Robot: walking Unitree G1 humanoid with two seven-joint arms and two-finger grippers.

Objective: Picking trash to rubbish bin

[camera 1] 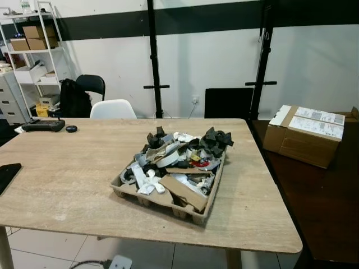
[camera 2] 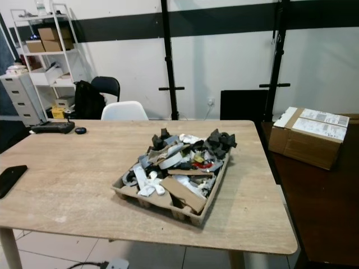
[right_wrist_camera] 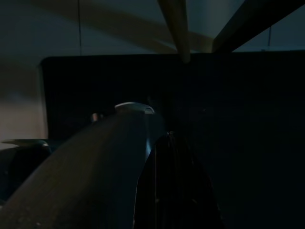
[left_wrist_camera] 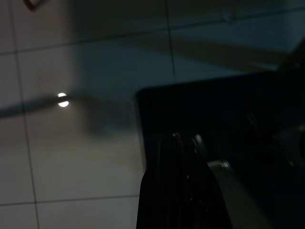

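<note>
A shallow cardboard tray [camera 1: 216, 188] sits right of centre on the light wooden table [camera 1: 73, 179]. It is heaped with trash [camera 1: 176, 162]: white and grey scraps, black pieces [camera 1: 216, 140] at the far side and a brown cardboard strip [camera 1: 182, 192] at the near corner. My left gripper [left_wrist_camera: 185, 140] hangs low over the tiled floor, its dark fingers pressed together with nothing in them. In the very dark right wrist view, my right gripper [right_wrist_camera: 169, 138] hangs idle below the table, fingers together.
A cardboard box [camera 1: 305, 134] rests on a dark table [camera 1: 325, 207] close to the right. A black device [camera 1: 43, 125] and a mouse [camera 1: 71, 128] lie at the far left, a black phone [camera 1: 7, 175] at the left edge. Chairs [camera 1: 113, 109] and shelving [camera 1: 33, 50] stand behind.
</note>
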